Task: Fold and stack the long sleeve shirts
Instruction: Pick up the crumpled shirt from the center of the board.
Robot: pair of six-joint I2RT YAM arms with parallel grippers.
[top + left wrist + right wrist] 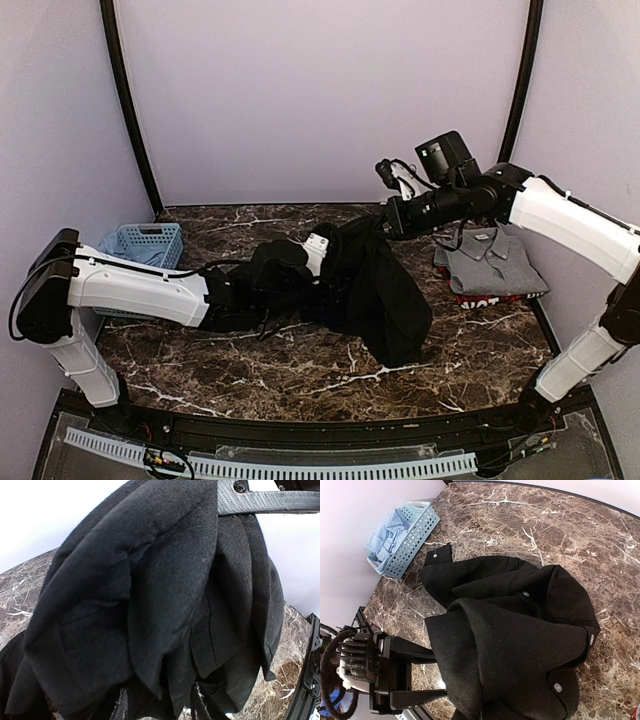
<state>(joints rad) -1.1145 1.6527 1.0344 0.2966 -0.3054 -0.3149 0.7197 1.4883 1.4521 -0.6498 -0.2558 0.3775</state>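
Observation:
The large black shirt point(385, 290) hangs bunched over the middle of the table. My right gripper point(383, 222) is shut on its upper edge and holds it up. In the right wrist view the shirt point(520, 645) hides my right fingers, and pale buttons show. My left gripper point(290, 265) is under the shirt's left fold. Its fingers point(415, 652) stand apart with black cloth point(150, 605) over and between them. A folded grey shirt point(492, 258) lies at the right on a red-edged one point(490, 298).
A light-blue lattice basket point(145, 243) stands at the back left, with pale blue cloth point(385, 535) in it. The brown marble table point(300, 370) ends in a black front rim. Lilac walls close in the back and sides.

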